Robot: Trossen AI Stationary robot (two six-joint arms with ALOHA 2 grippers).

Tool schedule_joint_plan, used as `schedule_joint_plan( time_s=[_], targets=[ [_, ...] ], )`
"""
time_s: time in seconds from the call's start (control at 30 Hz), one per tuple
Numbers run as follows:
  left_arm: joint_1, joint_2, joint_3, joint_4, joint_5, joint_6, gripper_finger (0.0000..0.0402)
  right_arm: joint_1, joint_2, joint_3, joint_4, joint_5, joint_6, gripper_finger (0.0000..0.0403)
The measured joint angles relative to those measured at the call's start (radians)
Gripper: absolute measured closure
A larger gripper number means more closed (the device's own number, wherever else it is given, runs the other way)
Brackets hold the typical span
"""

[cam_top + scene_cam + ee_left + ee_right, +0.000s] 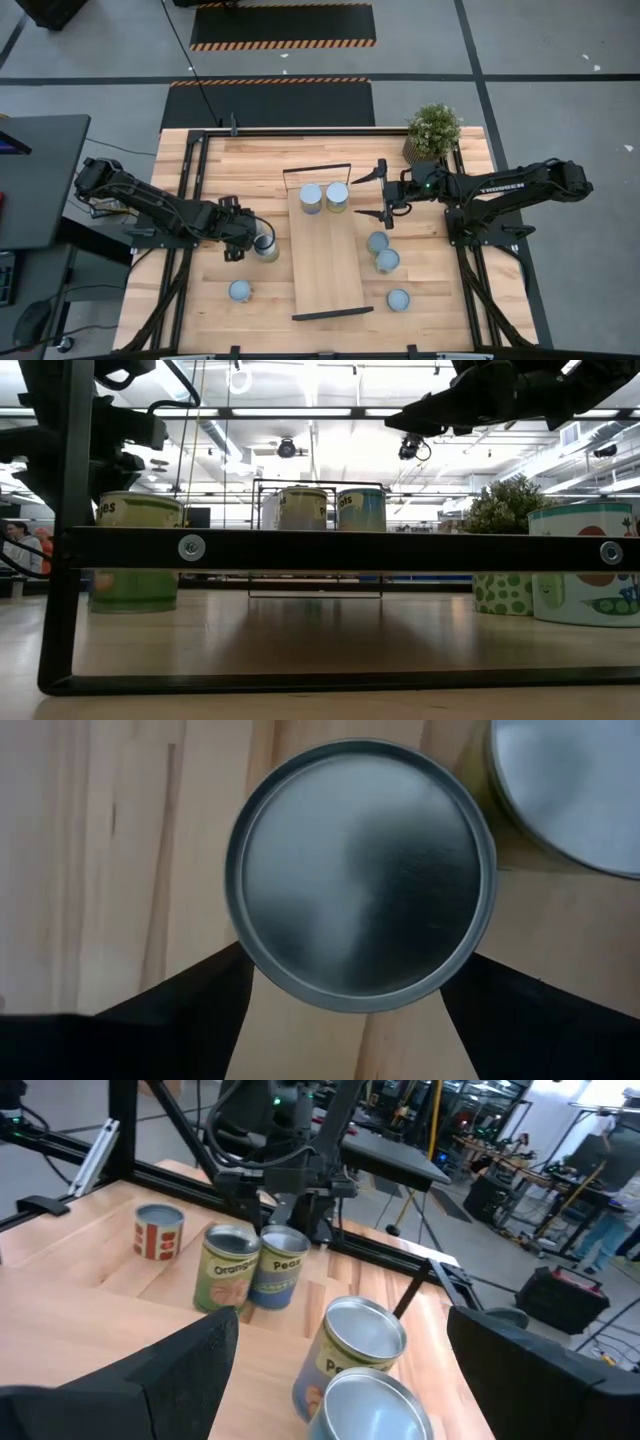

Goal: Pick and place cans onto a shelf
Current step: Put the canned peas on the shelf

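The left gripper sits over a can on the table just left of the shelf, fingers spread either side of it and not yet pressing; best to stay centred, close squarely on its sides, lift straight up; a second can crowds close beside it. The right gripper hangs released beside the shelf's far end. Count: eight cans visible, two on the shelf, six on the table; one shelf.
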Motion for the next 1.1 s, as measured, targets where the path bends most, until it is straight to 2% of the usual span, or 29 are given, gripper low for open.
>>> schedule_joint_plan(
  time_s=[0.17, 0.37, 0.63, 0.93, 1.1],
  targets=[
    [0.000, 0.000, 0.000, 0.001, -0.006, -0.006, 0.0071, 0.000, 0.000, 0.000, 0.010, 0.008, 0.000, 0.0035],
    [0.000, 0.000, 0.000, 0.001, -0.043, -0.049, 0.0008, -0.001, 0.000, 0.000, 0.010, 0.008, 0.001, 0.0035],
    [0.004, 0.000, 0.000, 0.001, -0.012, -0.053, 0.0009, -0.001, 0.000, 0.000, 0.010, 0.008, 0.005, 0.0035],
    [0.102, 0.000, 0.000, 0.014, 0.155, -0.079, 0.0008, -0.001, 0.000, 0.000, 0.018, 0.008, 0.006, 0.0035],
    [0.125, 0.000, 0.000, 0.030, 0.181, -0.055, 0.0008, -0.001, 0.000, 0.000, 0.016, 0.008, 0.006, 0.0035]
  ],
)
